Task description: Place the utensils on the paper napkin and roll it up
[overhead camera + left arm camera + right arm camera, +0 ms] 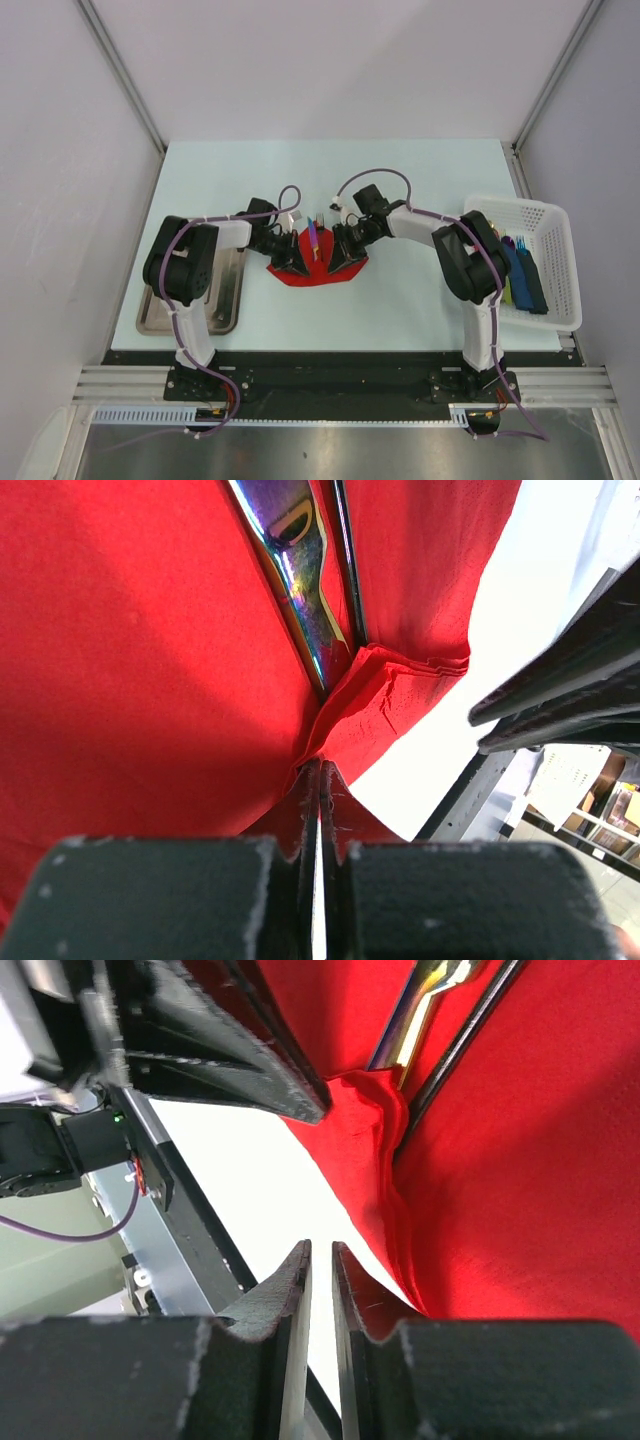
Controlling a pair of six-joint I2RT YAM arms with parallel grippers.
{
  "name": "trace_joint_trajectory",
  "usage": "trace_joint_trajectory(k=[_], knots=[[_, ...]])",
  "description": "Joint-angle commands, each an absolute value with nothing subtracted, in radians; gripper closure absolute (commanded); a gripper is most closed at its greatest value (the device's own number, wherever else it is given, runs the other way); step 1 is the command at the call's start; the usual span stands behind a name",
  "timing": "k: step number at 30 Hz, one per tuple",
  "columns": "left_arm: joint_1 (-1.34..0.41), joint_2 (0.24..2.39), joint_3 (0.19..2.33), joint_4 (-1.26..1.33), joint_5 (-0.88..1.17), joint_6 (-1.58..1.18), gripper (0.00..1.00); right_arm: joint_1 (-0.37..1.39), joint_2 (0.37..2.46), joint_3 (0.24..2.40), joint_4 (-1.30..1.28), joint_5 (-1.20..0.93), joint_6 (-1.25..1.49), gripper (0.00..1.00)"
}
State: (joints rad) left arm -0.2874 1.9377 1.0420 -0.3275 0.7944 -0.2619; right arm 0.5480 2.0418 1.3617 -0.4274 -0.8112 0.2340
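Note:
The red paper napkin [315, 268] lies at the table's centre with the utensils [316, 240], slim iridescent pieces, lying along its middle. My left gripper [297, 258] sits at the napkin's left side, my right gripper [340, 256] at its right side. In the left wrist view the left gripper [322, 765] is shut on a bunched fold of the napkin [150, 660], just below a utensil handle [295, 560]. In the right wrist view the right gripper [320, 1247] is nearly shut with nothing between its jaws. The napkin's edge [500, 1180] lies just beside it, and utensil handles [425, 1000] show above.
A white basket [555, 225] at the right edge holds blue and green napkin rolls [525, 275]. A metal tray [225, 295] lies at the left beside the left arm. Pale walls enclose the table on three sides.

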Motion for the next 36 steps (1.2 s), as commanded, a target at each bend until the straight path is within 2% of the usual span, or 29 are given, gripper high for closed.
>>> trace_joint_trajectory(k=[1,13,18,21,27,36], knots=[[-0.282,1.936,1.058,-0.339,0.735,-0.245,1.00,0.563,2.088,1.390,-0.416,-0.810,0.215,0.82],[-0.278,1.930,1.060,-0.342,0.747,-0.233,1.00,0.568,2.178,1.407,-0.431,-0.670,0.241,0.85],[-0.276,1.875,1.042,-0.278,0.839,-0.222,0.99,0.569,2.186,1.408,-0.456,-0.649,0.232,0.85],[-0.278,1.832,1.025,-0.215,0.916,-0.229,0.94,0.565,2.195,1.414,-0.460,-0.652,0.233,0.85],[-0.288,1.848,1.028,-0.207,0.971,-0.244,0.93,0.561,2.201,1.428,-0.466,-0.658,0.235,0.85],[-0.293,1.930,1.052,-0.258,0.856,-0.249,0.99,0.557,2.180,1.446,-0.477,-0.673,0.236,0.84]])
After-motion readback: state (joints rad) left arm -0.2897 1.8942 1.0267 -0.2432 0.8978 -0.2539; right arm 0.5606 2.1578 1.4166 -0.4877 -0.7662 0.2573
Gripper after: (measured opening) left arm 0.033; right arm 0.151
